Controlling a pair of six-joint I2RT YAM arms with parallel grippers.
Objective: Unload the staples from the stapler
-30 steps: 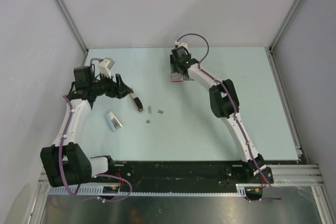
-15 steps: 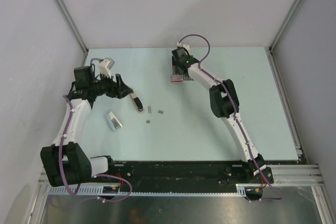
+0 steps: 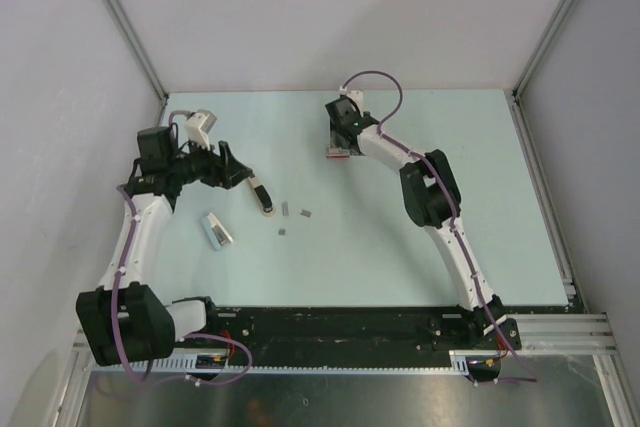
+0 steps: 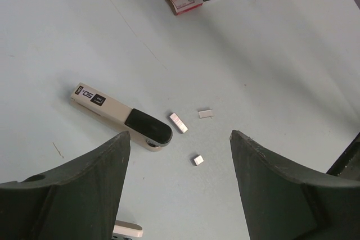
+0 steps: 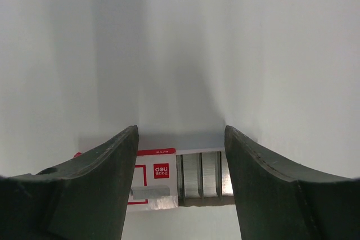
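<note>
The stapler (image 3: 262,197), slim with a beige body and a black end, lies on the table; it also shows in the left wrist view (image 4: 121,117). Three small silvery staple pieces (image 3: 285,209) lie just right of it, apart from each other, and show in the left wrist view (image 4: 178,122). My left gripper (image 3: 238,173) (image 4: 180,135) is open and empty, above the table just left of the stapler. My right gripper (image 3: 340,144) (image 5: 180,130) is open and straddles a pink-red staple box (image 3: 338,154) (image 5: 163,181) with staple strips showing in its open end.
A small white and silver piece (image 3: 217,230) lies near the left arm, in front of the stapler; its edge shows in the left wrist view (image 4: 126,230). Grey walls close in the pale table (image 3: 450,177) at the back and sides.
My right wrist has shifted slightly over the box and its cable has swung. My left arm has barely moved. The stapler and staple pieces lie as before.
</note>
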